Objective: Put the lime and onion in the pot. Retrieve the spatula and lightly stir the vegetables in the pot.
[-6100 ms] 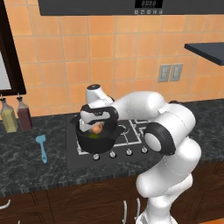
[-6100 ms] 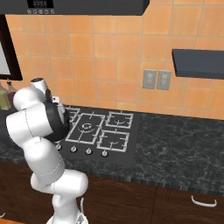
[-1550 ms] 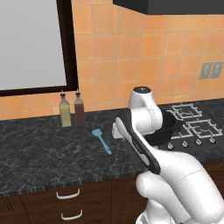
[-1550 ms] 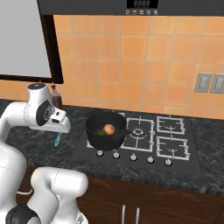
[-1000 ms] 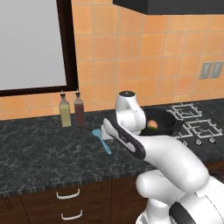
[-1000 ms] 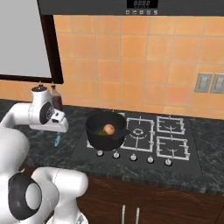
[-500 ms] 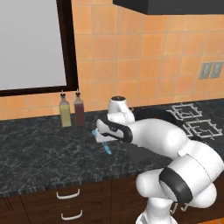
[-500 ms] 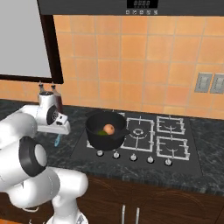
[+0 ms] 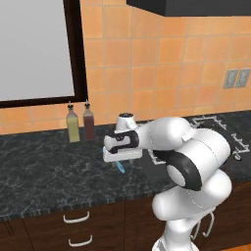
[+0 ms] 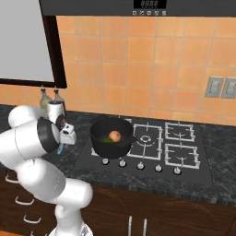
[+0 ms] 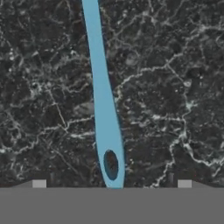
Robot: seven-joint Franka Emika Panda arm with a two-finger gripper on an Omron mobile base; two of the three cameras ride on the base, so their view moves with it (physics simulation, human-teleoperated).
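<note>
The small orange-brown onion (image 10: pixel 115 136) and the yellow-green lime (image 10: pixel 107 139) lie already in the wide black pot (image 10: pixel 110 137) on the stove, and the jaws, wide open and empty, hang over the light-blue spatula (image 11: pixel 102 103) lying on the dark speckled surface (image 9: pixel 44 166), so grasping and stirring remain.

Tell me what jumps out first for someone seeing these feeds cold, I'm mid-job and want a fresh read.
The white arm bends low over the dark counter left of the stove, its open pincer above the light-blue spatula, whose handle runs up the middle of the hand view. On the stove's front left burner sits the black pot, with the orange-brown onion and the yellow-green lime inside. Two bottles stand against the tiled wall.
</note>
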